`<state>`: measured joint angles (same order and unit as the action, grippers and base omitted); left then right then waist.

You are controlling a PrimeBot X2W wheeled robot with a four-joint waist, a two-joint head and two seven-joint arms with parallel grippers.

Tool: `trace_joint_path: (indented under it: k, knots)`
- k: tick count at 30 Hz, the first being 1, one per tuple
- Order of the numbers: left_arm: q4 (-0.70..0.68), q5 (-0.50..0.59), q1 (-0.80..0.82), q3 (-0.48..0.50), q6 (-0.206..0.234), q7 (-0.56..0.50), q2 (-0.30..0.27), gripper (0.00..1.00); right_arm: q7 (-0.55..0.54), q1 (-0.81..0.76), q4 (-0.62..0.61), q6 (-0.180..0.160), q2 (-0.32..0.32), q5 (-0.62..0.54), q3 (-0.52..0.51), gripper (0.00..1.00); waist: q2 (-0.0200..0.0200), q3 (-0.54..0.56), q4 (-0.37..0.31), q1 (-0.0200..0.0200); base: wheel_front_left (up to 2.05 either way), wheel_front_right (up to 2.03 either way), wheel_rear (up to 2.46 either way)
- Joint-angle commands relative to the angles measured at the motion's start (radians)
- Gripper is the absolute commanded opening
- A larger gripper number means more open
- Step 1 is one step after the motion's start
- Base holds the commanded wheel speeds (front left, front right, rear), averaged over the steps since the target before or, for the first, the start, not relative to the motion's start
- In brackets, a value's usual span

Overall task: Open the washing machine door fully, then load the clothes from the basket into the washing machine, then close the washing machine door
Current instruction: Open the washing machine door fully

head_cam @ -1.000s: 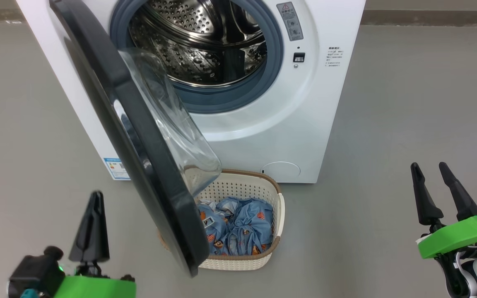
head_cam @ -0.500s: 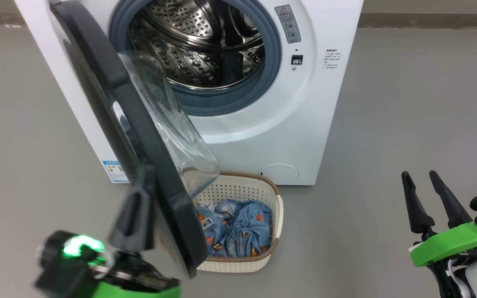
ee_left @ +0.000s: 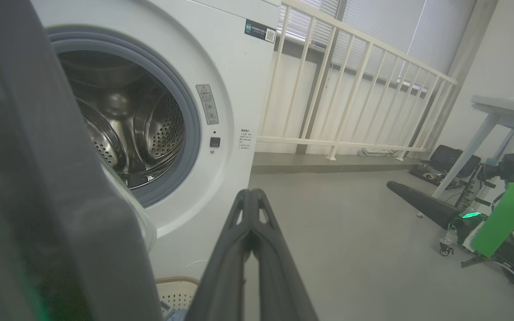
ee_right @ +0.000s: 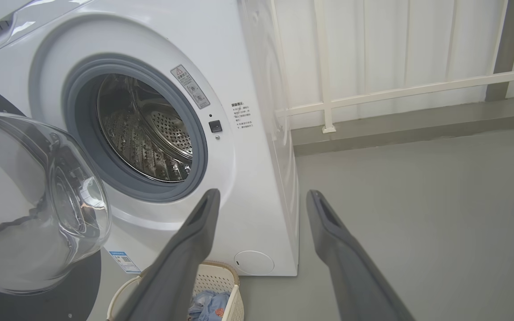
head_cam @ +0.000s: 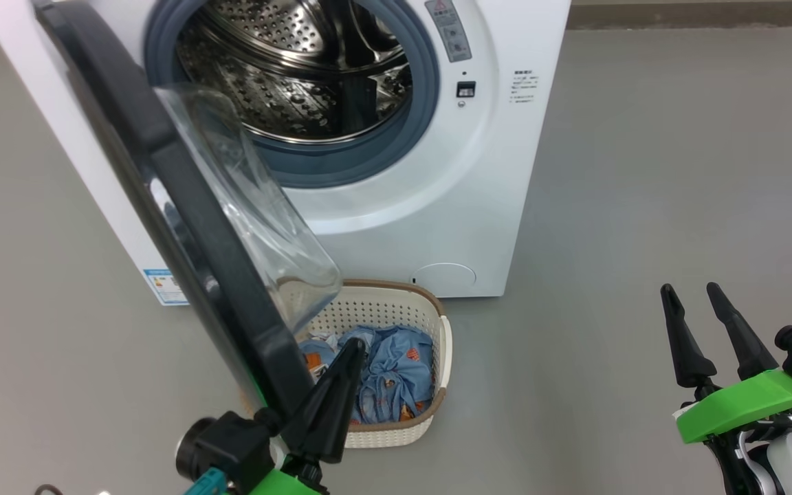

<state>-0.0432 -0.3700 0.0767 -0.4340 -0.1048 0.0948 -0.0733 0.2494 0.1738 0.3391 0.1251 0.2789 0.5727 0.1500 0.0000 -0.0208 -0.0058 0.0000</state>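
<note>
Your washing machine door (head_cam: 183,227) is only part open: in the head view it runs edge-on from the upper left down to the lower centre, and its bottom edge hangs over the left end of the basket (head_cam: 386,311). The clothes (head_cam: 392,371) lie in that basket, on the floor in front of the washing machine (head_cam: 437,206).

Your left gripper (head_cam: 353,345), fingers pressed together, sits at the lower centre just right of the door's edge, above the clothes; whether it touches the door can't be made out. Your right gripper (head_cam: 688,289) waits at the lower right, fingers spread, holding nothing.

Watch these:
- The tapered tip could slide off the door's rim or its glass bowl when you push.
- If it dips, the tip may snag the fabric or shove the basket.
- Leave the door short of fully open and it will block your reach to the basket.
</note>
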Motion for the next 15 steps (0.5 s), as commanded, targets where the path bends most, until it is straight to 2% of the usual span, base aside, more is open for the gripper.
trace_joint_path:
  k: [1, 8, 15]
  knots:
    - [-0.015, -0.004, 0.030, 0.033, 0.000, -0.004, 0.003, 0.00, 0.012, 0.017, -0.026, 0.006, 0.011, 0.009, 0.014, 1.00, 0.0000, -0.007, -0.008, 0.0000, 0.00, 0.00, 0.00]
    - [0.102, -0.026, 0.045, 0.051, 0.008, 0.009, 0.004, 0.00, 0.012, 0.021, -0.026, 0.006, 0.004, 0.008, 0.003, 1.00, 0.0000, -0.022, -0.022, 0.0000, 0.00, 0.00, 0.00]
    - [0.154, -0.044, 0.062, 0.083, 0.033, 0.043, 0.006, 0.00, 0.012, 0.020, -0.024, 0.006, -0.005, 0.003, -0.005, 1.00, 0.0000, -0.028, -0.011, 0.0000, 0.00, 0.00, 0.00]
